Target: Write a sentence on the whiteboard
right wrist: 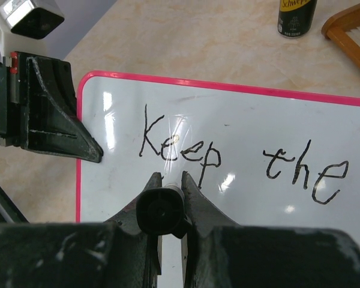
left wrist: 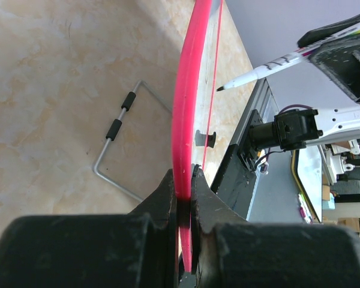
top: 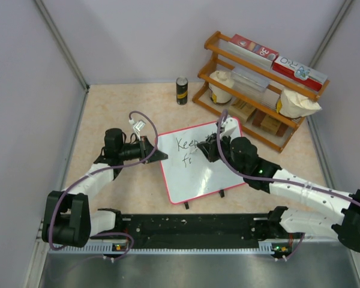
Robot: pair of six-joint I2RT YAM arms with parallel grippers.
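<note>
The whiteboard (top: 204, 174), glossy white with a pink rim, lies tilted on the table between the arms. My left gripper (top: 162, 155) is shut on its left edge; in the left wrist view the jaws (left wrist: 185, 180) pinch the pink rim (left wrist: 189, 90). My right gripper (top: 211, 150) is shut on a marker (left wrist: 270, 67), whose tip hovers close over the board. The marker's black end cap (right wrist: 162, 210) sits between the right gripper's jaws (right wrist: 171, 177). The sentence (right wrist: 180, 147) reads "Keep the" in black. The top view shows a second line (top: 188, 159) starting "fi".
A black can (top: 182, 90) stands behind the board. A wooden rack (top: 258, 90) with boxes and jars fills the back right. A wire stand (left wrist: 117, 144) lies on the table under the board. Two black clips (top: 186, 205) stick out from its near edge.
</note>
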